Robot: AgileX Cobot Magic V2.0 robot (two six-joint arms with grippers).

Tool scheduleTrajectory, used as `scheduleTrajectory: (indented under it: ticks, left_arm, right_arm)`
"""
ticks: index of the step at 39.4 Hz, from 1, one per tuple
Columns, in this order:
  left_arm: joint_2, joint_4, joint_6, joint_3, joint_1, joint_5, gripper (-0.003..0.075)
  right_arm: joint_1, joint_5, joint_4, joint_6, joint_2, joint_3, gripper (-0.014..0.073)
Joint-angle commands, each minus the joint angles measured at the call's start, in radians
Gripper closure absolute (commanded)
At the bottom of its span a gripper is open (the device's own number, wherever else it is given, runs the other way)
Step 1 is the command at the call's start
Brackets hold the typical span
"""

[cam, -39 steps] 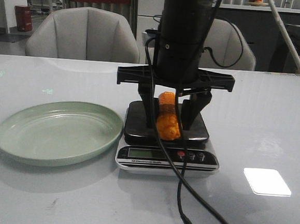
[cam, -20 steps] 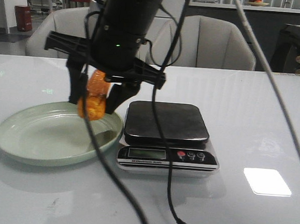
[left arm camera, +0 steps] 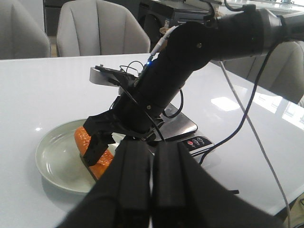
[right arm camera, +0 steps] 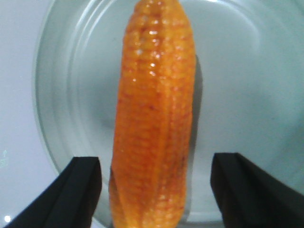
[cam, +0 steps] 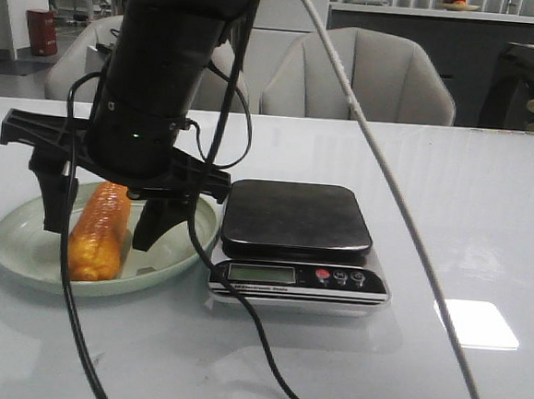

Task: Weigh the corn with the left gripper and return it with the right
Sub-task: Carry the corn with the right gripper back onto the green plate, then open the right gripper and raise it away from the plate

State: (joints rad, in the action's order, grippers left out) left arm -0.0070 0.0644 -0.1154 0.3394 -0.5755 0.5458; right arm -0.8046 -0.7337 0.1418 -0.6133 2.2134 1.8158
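The worktop (cam: 487, 226) is smooth, pale and glossy, mirroring a bright window patch. The plate (cam: 22, 250) looks like matt pale-green plastic with a faint sheen. The corn (cam: 98, 231) has a bumpy, waxy orange skin that catches small highlights. The scale (cam: 298, 222) carries a dark, satin-smooth platform over a shiny silver-grey base. The right tool (cam: 103, 219) is matt black, its cables (cam: 240, 308) rubbery. The chairs (cam: 388, 75) look like soft grey upholstery.

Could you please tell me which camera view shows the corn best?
The right wrist view: the corn fills it, kernels sharp, between open fingers. The front view shows it partly behind a finger; the left wrist view shows only orange patches.
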Motion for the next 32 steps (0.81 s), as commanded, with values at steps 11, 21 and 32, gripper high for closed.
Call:
scheduleTrajectory:
  ticks: [11, 21, 32]
  left_arm:
    - [-0.017, 0.003, -0.002, 0.022, -0.001, -0.076, 0.0607]
    - [-0.017, 0.003, -0.002, 0.022, -0.001, -0.076, 0.0607]
    - [-0.017, 0.003, -0.002, 0.022, -0.001, -0.076, 0.0607]
  right_arm:
    - [0.074, -0.114, -0.004, 0.066, -0.133, 0.123, -0.0013]
    - [0.175, -0.351, 0.004, 0.336, -0.265, 0.109, -0.0013]
    - [0.219, -0.286, 0.004, 0.507, -0.477, -0.107, -0.0013]
